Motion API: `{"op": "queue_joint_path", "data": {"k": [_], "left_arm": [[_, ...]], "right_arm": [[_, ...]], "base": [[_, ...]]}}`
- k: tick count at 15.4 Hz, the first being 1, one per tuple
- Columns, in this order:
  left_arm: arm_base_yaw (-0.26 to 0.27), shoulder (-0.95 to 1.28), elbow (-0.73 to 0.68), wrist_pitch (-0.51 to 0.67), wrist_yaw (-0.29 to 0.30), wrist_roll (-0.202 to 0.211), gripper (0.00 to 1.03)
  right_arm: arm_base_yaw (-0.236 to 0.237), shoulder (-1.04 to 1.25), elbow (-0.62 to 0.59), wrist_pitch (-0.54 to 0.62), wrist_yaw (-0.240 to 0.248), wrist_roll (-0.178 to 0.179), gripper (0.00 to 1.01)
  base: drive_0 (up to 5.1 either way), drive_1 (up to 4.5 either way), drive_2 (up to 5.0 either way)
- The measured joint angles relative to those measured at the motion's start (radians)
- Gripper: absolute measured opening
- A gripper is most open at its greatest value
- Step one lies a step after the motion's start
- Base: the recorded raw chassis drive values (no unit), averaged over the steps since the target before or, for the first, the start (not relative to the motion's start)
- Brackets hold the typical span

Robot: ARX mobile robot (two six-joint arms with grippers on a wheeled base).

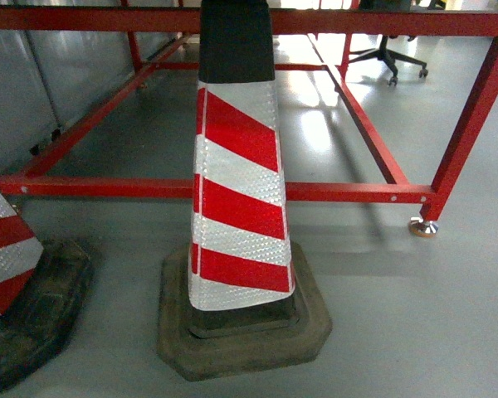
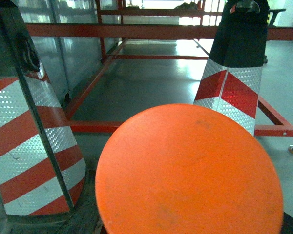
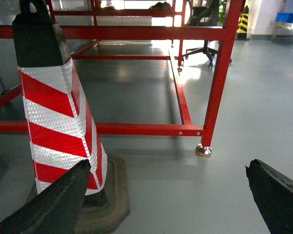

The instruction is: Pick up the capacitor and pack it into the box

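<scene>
Capacitor, an orange disc (image 2: 188, 173): fills the near lower half of the left wrist view; left tool most likely holding it, its fingers mostly hidden, so I cannot tell how far open it is.
Right tool (image 3: 163, 195): two dark fingers (image 3: 49, 204) at 7 and 5 o'clock of its wrist view, spread wide, nothing between them.
Cone (image 1: 236, 178): red and white stripes, black top, dark rubber base on the grey floor (image 1: 415, 323), centre of the head view.
Second cone (image 1: 4, 249): at 8 o'clock, partly cut off.
Red frame (image 1: 349, 192): behind the cones, foot at 3 o'clock.
Office chair (image 1: 390, 54): far, at 1 o'clock.
Box: in none of the views.
</scene>
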State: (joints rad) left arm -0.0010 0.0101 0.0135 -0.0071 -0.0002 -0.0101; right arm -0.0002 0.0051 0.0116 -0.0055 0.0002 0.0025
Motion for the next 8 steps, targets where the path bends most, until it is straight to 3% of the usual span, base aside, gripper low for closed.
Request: {"op": "queue_joint_path", "data": {"k": [8], "left_arm": [[0.000,0.000,0.000,-0.001,0.000,0.006,0.44]], "right_arm": [[0.000,0.000,0.000,0.000,-0.002,-0.002,0.98]], "base": [[0.0,0.00,0.0]]}}
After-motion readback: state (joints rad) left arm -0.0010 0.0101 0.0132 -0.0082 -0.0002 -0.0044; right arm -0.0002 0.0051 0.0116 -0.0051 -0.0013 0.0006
